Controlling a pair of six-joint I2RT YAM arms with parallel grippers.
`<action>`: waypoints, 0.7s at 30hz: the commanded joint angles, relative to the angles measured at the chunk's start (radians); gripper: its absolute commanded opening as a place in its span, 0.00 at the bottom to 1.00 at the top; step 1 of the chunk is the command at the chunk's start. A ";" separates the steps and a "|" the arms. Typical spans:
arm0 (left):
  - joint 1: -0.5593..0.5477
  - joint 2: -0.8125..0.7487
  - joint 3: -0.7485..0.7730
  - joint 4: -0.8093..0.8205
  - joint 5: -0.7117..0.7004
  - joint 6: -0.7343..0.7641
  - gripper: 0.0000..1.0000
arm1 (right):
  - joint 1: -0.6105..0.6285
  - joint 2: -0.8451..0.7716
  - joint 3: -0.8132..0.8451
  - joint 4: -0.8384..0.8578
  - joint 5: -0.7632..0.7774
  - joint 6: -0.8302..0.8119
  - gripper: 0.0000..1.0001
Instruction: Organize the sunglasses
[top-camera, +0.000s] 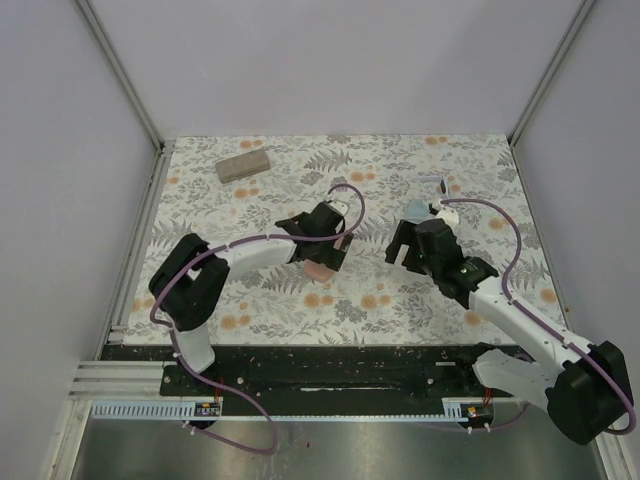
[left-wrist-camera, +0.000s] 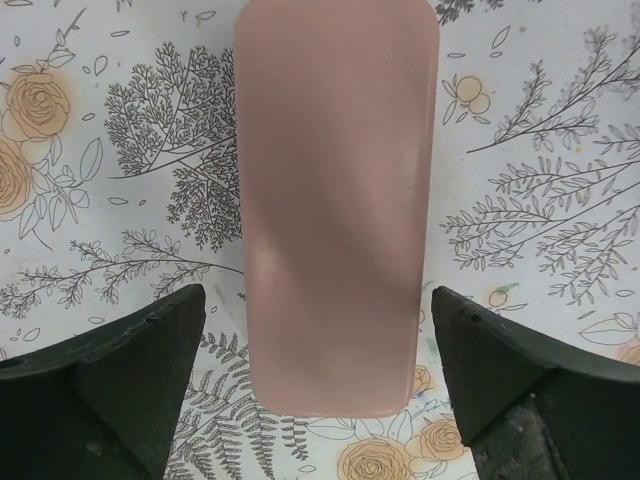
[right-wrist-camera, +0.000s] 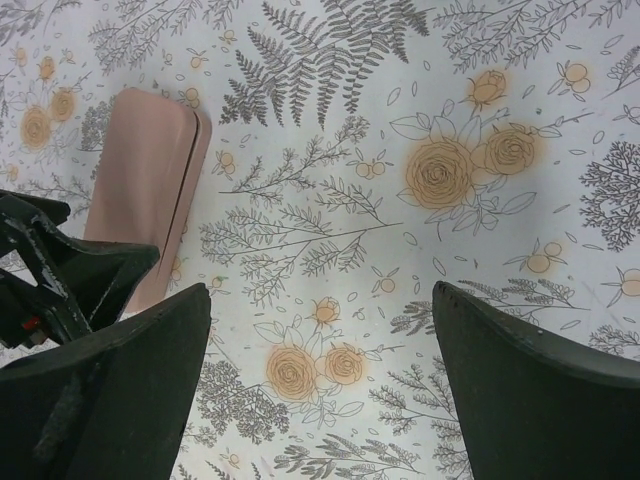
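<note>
Top view: tan case (top-camera: 244, 165) lies far left on the table (top-camera: 270, 200) and looks shut. Pink case (top-camera: 320, 270) sits under the left hand (top-camera: 326, 256). Sunglasses are visible behind the right hand; case contents cannot be told.
Left wrist: pink case is closed and flat, and the fingers are spread apart either side of it.
Right wrist: right hand (right-wrist-camera: 320, 300) is spread apart over patterned table. Pink case seam is shut.

One case (left-wrist-camera: 335, 200) lay on the table (top-camera: 280, 195) near its middle, lengthwise between the spread fingers of the left claw (left-wrist-camera: 318, 300). The right claw (right-wrist-camera: 322, 295), also spread, hung to the right of this case. A second case (top-camera: 244, 165) lay far behind, near the back left corner. A small cloth (top-camera: 432, 187) lay behind the right claw.
</note>
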 joint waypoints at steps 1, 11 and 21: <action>-0.005 0.038 0.080 -0.015 -0.049 0.025 0.99 | -0.004 -0.026 -0.010 -0.043 0.054 0.015 0.99; 0.034 0.116 0.113 -0.071 -0.067 -0.058 0.66 | -0.013 0.037 -0.001 -0.047 0.011 0.019 0.99; 0.300 -0.247 -0.263 -0.052 -0.007 -0.334 0.57 | -0.043 0.089 0.036 -0.053 -0.006 0.004 1.00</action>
